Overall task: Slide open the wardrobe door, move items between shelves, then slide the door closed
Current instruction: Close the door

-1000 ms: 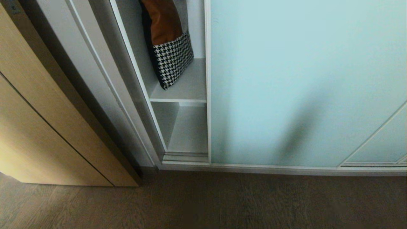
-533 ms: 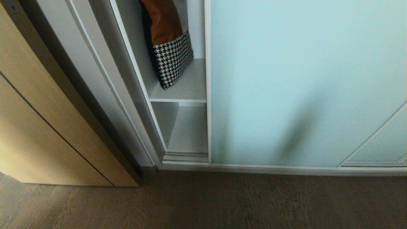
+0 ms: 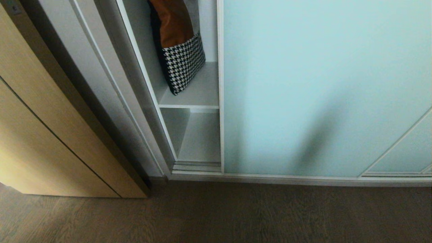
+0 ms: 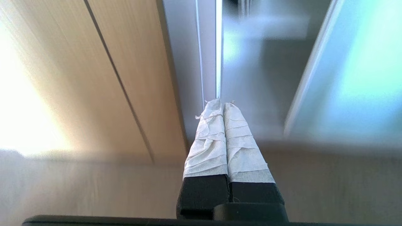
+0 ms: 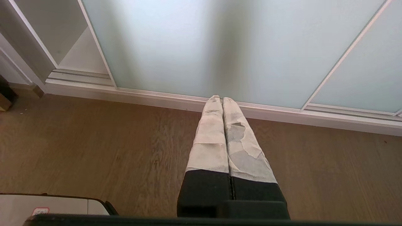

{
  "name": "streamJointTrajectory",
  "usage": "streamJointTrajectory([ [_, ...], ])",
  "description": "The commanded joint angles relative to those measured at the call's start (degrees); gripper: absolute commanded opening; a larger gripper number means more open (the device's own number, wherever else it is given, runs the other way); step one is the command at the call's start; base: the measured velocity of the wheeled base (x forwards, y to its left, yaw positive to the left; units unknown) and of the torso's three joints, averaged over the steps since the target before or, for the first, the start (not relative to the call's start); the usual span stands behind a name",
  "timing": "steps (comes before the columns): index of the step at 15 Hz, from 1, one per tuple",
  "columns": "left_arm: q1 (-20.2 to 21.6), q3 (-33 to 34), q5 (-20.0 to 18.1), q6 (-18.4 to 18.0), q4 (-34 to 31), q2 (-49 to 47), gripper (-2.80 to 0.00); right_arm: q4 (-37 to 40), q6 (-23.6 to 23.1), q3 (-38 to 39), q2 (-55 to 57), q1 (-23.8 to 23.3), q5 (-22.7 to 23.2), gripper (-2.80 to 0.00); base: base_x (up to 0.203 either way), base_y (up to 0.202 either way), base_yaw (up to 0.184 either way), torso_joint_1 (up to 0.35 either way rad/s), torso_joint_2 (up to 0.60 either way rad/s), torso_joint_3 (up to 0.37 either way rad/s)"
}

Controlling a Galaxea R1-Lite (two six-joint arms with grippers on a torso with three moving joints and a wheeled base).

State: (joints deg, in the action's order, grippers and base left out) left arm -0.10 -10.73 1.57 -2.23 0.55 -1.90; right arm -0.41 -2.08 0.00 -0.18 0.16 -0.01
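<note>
A dark wood-grain floor (image 3: 236, 216) fills the bottom of the head view, meeting the pale metal track (image 3: 297, 179) of a wardrobe. The sliding door (image 3: 320, 84), a smooth frosted aqua glass panel in a thin silver frame, covers the centre and right of the frame and stands partly open, leaving a narrow gap at centre-left. In that gap are two flat grey-white shelves (image 3: 199, 91) with white front edges, one above the other. On the upper shelf, at top centre, a soft bag (image 3: 180, 50) leans against the side wall; its top is rust-brown, its lower half black-and-white houndstooth cloth. The lower shelf is bare. A light wood room door (image 3: 40, 135) with a dark seam fills the left side.

No arm shows in the head view. In the left wrist view, the left gripper (image 4: 223, 102) points at the wardrobe's grey side post, its two white-wrapped fingers (image 4: 209, 138) pressed together, clenched on nothing. In the right wrist view, the right gripper (image 5: 221, 98) hangs above the floor, tips toward the track below the glass, its taped fingers (image 5: 212, 135) likewise clenched and empty.
</note>
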Motion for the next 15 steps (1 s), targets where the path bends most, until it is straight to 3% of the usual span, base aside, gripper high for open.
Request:
streamJointTrajectory([
  [1, -0.2, -13.0, 0.1, 0.8, -1.0, -9.7, -2.8, 0.0, 0.0, 0.0, 0.1, 0.0, 0.0, -2.8, 0.0, 0.0, 0.0, 0.0, 0.0, 0.0],
  [3, -0.8, -21.5, -1.6, 2.7, -1.5, -20.8, -2.8, 0.0, 0.0, 0.1, 0.1, 0.0, 0.0, -2.8, 0.0, 0.0, 0.0, 0.0, 0.0, 0.0],
  [7, -1.3, -36.1, -12.2, 5.1, 0.0, -46.5, -2.8, 0.0, 0.0, 0.0, 0.1, 0.0, 0.0, -2.8, 0.0, 0.0, 0.0, 0.0, 0.0, 0.0],
  [10, -2.5, -51.3, -19.2, 7.3, 4.6, -67.7, -2.8, 0.0, 0.0, 0.0, 0.1, 0.0, 0.0, -2.8, 0.0, 0.0, 0.0, 0.0, 0.0, 0.0],
  [13, -9.0, -66.6, -23.1, 9.2, 7.5, -84.3, -2.8, 0.0, 0.0, 0.0, 0.1, 0.0, 0.0, -2.8, 0.0, 0.0, 0.0, 0.0, 0.0, 0.0],
  [15, -14.7, -74.1, -24.5, 12.4, 8.5, -91.9, -2.8, 0.0, 0.0, 0.0, 0.1, 0.0, 0.0, -2.8, 0.0, 0.0, 0.0, 0.0, 0.0, 0.0],
])
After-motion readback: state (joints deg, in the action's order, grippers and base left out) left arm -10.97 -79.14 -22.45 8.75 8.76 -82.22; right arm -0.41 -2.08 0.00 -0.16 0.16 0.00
